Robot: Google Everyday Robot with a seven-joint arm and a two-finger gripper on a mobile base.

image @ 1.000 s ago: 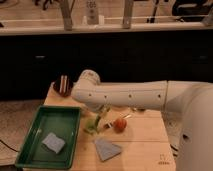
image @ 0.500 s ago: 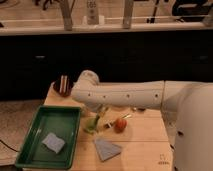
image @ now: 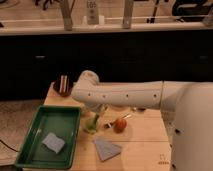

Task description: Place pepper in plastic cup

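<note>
Down at the middle of the table, you've got the slim dark green pepper (image: pixel 95 120) standing nearly upright, its lower end right at the mouth of the small translucent light-green plastic cup (image: pixel 90 127). Whether the tip is already inside the cup or only touching the rim, you can't tell from this angle. Right above it sits the gripper (image: pixel 99 111), tucked under the big white arm (image: pixel 125 95) that sweeps in from the right. Whether the fingers are clamped on the pepper or have let go, I cannot tell; the arm shadows that spot.

My read: the pepper is held on end so its narrow tip goes into the small opening first, since lying flat it would bridge the rim. You look to be at the lowering or release stage, close to done.

Just beside the cup on the right, a round orange-red fruit (image: pixel 119 124) sits close enough that a sideways drift could nudge it. Nearer you, a grey folded cloth (image: pixel 106 148) lies flat on the light wooden table (image: pixel 145 145). To the left, a green plastic tray (image: pixel 30 150) holds a grey-blue sponge (image: pixel 53 142). Back at the far left corner stands a small dark cup (image: pixel 63 85), well apart from the action.
</note>
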